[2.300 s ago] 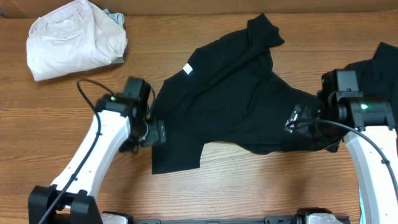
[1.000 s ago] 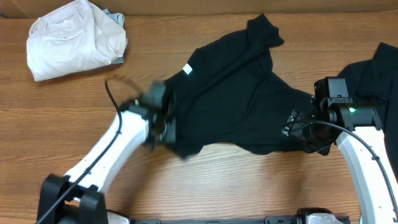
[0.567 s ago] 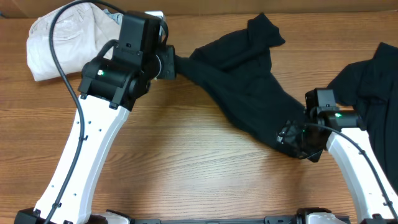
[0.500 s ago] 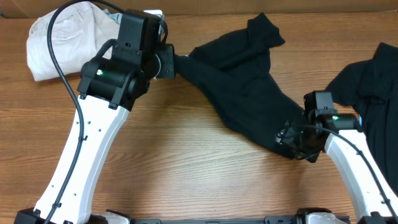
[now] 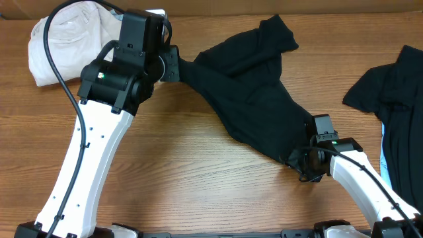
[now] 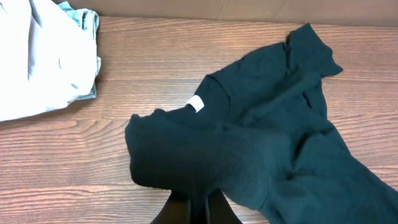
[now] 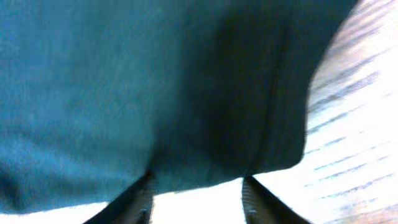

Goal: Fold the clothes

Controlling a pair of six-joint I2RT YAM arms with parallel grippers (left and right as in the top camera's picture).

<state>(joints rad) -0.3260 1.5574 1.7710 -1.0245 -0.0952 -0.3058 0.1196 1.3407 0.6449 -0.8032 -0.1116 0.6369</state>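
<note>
A black garment (image 5: pixel 251 99) stretches diagonally across the table, from the far left down to the near right. My left gripper (image 5: pixel 173 65) is shut on its upper left edge; in the left wrist view the cloth (image 6: pixel 249 143) bunches over the closed fingers (image 6: pixel 199 208), its white label (image 6: pixel 196 104) showing. My right gripper (image 5: pixel 297 160) is at the garment's lower right corner. Its jaws stand apart in the right wrist view, with the hem (image 7: pixel 155 81) lying across the fingertips (image 7: pixel 134 199) and bare table between them.
A cream-white bundle of cloth (image 5: pixel 63 36) lies at the far left corner, close behind my left arm. A second black garment (image 5: pixel 396 92) lies at the right edge, with something light blue (image 5: pixel 383 158) beside it. Wooden table (image 5: pixel 198 172) shows in front.
My left gripper rose and moved farther away, dragging the garment's edge with it. The right gripper moved nearer and left to the lower corner, and its jaws narrowed.
</note>
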